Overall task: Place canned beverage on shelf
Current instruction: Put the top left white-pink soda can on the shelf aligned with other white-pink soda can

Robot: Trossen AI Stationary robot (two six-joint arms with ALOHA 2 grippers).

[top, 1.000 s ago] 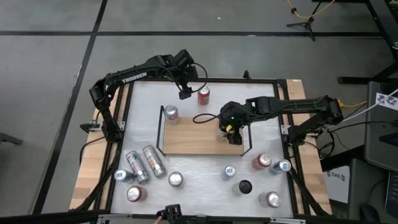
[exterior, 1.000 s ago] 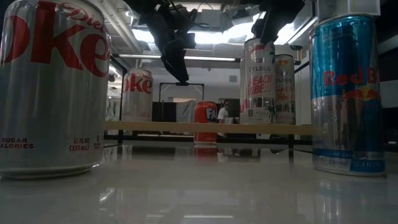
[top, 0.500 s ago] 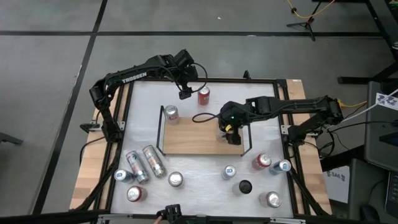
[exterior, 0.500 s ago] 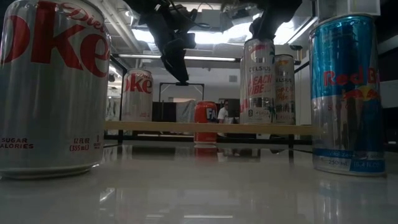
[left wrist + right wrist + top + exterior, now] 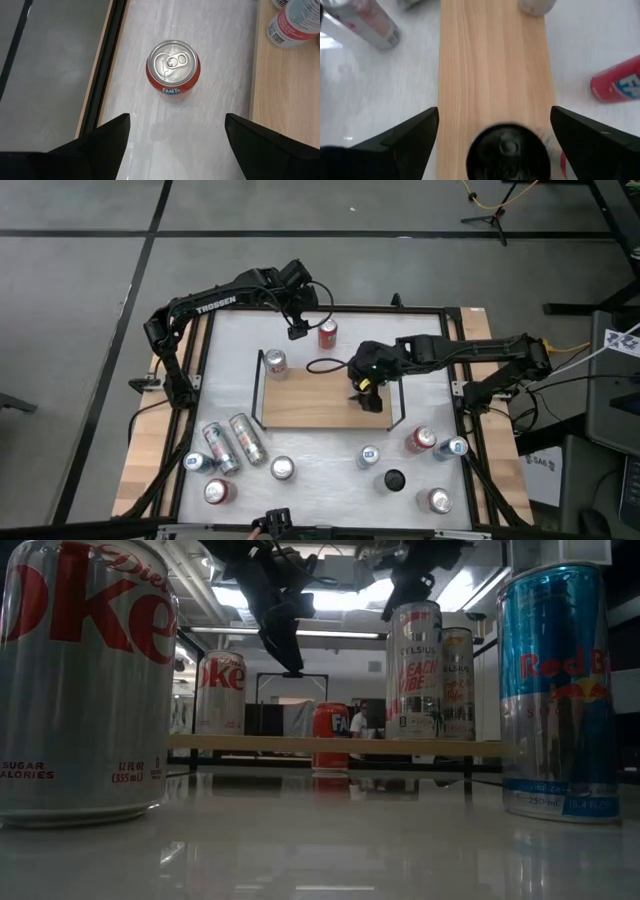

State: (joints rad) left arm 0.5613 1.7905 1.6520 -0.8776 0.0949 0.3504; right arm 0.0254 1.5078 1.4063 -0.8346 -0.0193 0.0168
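The shelf (image 5: 320, 398) is a light wooden board with black end rails. At its right end a tall Celsius can (image 5: 418, 670) stands upright, a second tall can (image 5: 457, 680) close beside it. My right gripper (image 5: 362, 383) hangs open just above the Celsius can. In its wrist view the can's dark top (image 5: 507, 150) shows between the fingers, which do not touch it. A Diet Coke can (image 5: 275, 362) stands on the shelf's far left corner. My left gripper (image 5: 298, 330) is open above the table, with an upright red Fanta can (image 5: 172, 67) in front of it.
Several loose cans stand or lie on the white table's near part, among them two on their sides (image 5: 232, 442) and a red one (image 5: 420, 440). In the low view a Diet Coke can (image 5: 85, 680) and a Red Bull can (image 5: 555, 690) stand close to the camera. A black frame (image 5: 205, 350) edges the table.
My right gripper has risen and shifted slightly, and its fingers are still over the Celsius can's top. The can stays upright on the shelf.
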